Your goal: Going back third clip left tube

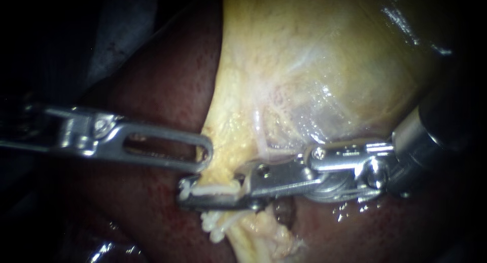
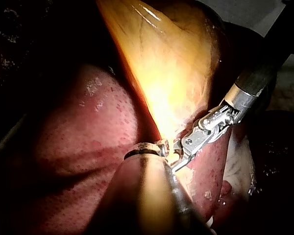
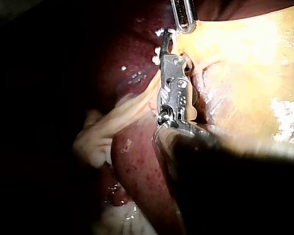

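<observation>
— Where is the tube?

— At the narrow end of the gallbladder, where the yellow tissue tapers down over the dark red liver. The right instrument reaches across to it from the right.

— And its jaws?

— Slightly spread, one on each side of the tube. A white clip lies across the tube in the gap. It sits between the jaws, right against the lower one.

— Any other clips?

— Yes, the lower clips sit on the same tube just past the lower jaw, bunched together. I cannot count them.

— The left instrument?

— Its slotted tip touches the gallbladder's edge just above the clip. Whether it is spread, pressed together or pinching tissue, I cannot tell.

— Do the wrist views add anything?

— In the right wrist view the right instrument points at the tube, with the left instrument just ahead of it. The left wrist view shows the two tips, left and right, near each other at the foot of the gallbladder.
</observation>
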